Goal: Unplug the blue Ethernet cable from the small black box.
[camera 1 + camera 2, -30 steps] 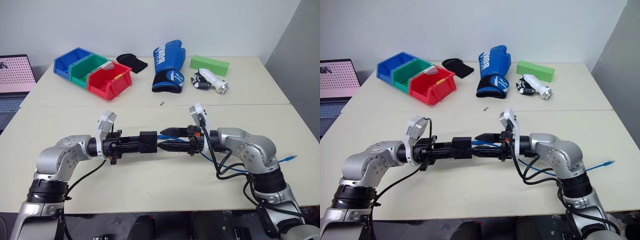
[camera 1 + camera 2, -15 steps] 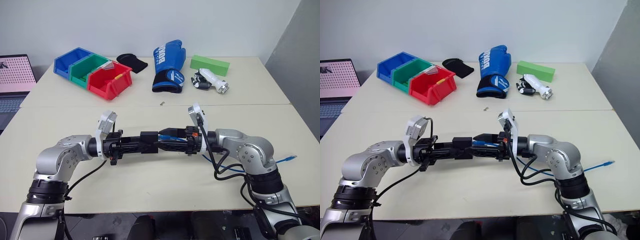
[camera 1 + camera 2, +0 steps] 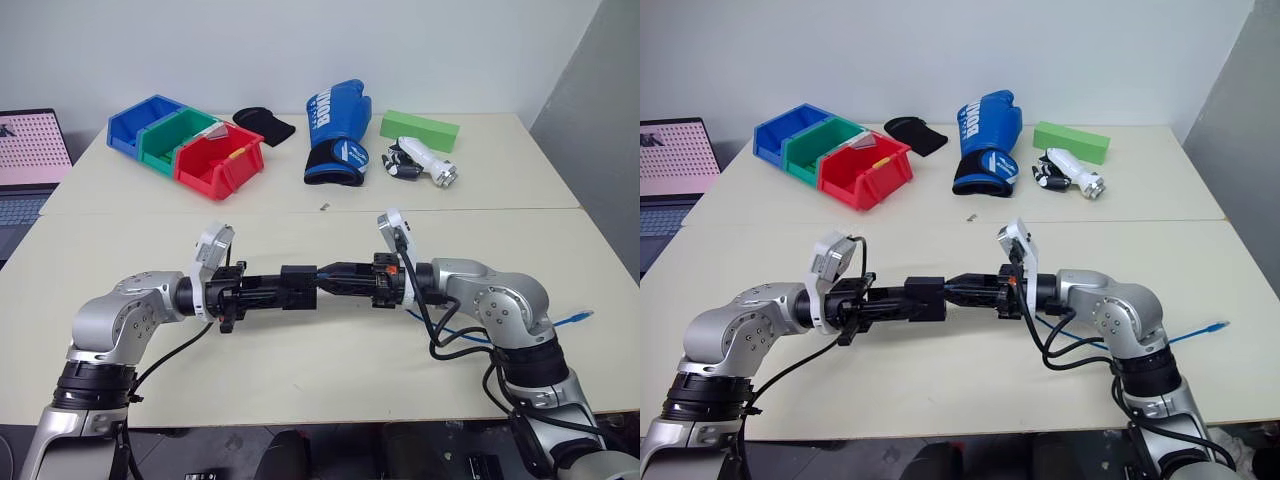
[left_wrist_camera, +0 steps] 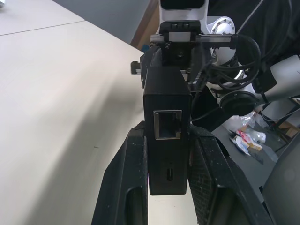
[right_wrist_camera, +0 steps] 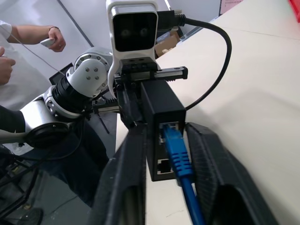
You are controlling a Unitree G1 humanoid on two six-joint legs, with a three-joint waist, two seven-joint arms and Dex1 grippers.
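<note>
Blue Ethernet cable (image 5: 180,154) ran out past picture edge between right gripper's fingers (image 5: 208,154); plug tip was buried in small black box (image 5: 161,105) port; latch unreadable.

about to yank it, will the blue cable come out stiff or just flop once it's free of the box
Probably flop: the blue cable is thin and trails in loose curves over the table. Only its plug end looks rigid. The box likely stays put, clamped by the left gripper.
</note>
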